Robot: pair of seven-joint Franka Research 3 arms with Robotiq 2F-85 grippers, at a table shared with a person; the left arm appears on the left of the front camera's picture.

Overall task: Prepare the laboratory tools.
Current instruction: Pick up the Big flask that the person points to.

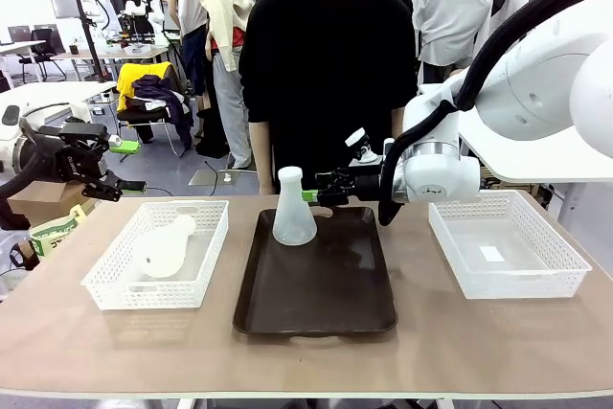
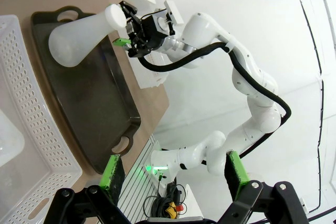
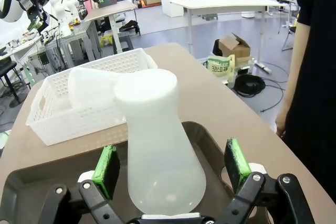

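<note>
One whitish conical flask point(image 1: 293, 209) stands upright at the far end of the dark brown tray point(image 1: 316, 284). My right gripper point(image 1: 320, 194) is level with its neck; in the right wrist view the flask point(image 3: 160, 150) stands between the wide-apart green pads point(image 3: 107, 170), which are open and do not press it. A second flask point(image 1: 165, 246) lies on its side in the left white basket point(image 1: 105, 280). My left gripper point(image 1: 117, 166) hangs open and empty above the table's left edge, and its view shows the upright flask point(image 2: 84, 32) far off.
A second white mesh basket point(image 1: 565, 270) sits at the right holding only a small slip. A person in black point(image 1: 326, 74) stands at the far side behind the tray. Bare tabletop point(image 1: 306, 361) runs along the near edge.
</note>
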